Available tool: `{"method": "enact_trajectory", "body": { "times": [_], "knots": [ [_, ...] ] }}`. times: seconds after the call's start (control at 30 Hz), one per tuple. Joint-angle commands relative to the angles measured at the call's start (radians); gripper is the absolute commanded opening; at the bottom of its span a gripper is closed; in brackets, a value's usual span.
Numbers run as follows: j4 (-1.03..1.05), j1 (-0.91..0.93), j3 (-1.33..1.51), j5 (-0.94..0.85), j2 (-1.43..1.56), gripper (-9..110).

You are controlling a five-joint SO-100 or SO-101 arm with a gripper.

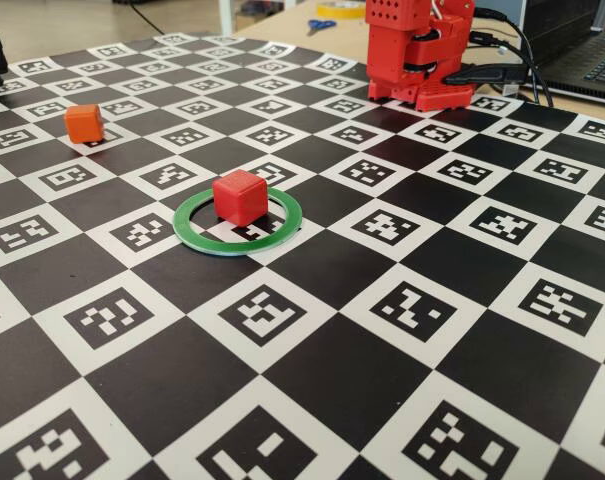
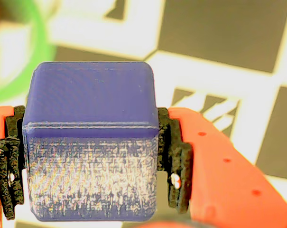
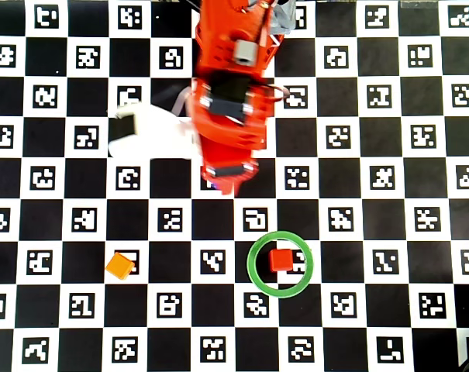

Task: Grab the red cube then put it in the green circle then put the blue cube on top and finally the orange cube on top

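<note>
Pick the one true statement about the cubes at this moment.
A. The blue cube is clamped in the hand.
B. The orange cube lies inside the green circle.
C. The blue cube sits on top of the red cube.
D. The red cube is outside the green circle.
A: the wrist view shows the blue cube gripped between the fingers of the hand, while the red cube sits alone inside the green circle and the orange cube lies apart from it.

Checkerboard marker mat (image 1: 312, 400), green circle (image 1: 282, 222) around red cube (image 1: 240, 197), orange cube (image 1: 84, 122) well apart
</note>
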Motion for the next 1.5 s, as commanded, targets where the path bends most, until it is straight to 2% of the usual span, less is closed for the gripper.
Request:
{"method": "enact_trajectory", "body": {
  "times": [0.0,0.3,0.87,1.47],
  "knots": [
    [0.101,-0.08,-0.221,0.04,-0.077,8],
    [0.094,-0.149,-0.46,0.118,-0.334,8],
    [-0.069,-0.184,-0.482,0.305,-0.563,8],
    [-0.219,-0.163,-0.449,0.324,-0.621,9]
  ]
}}
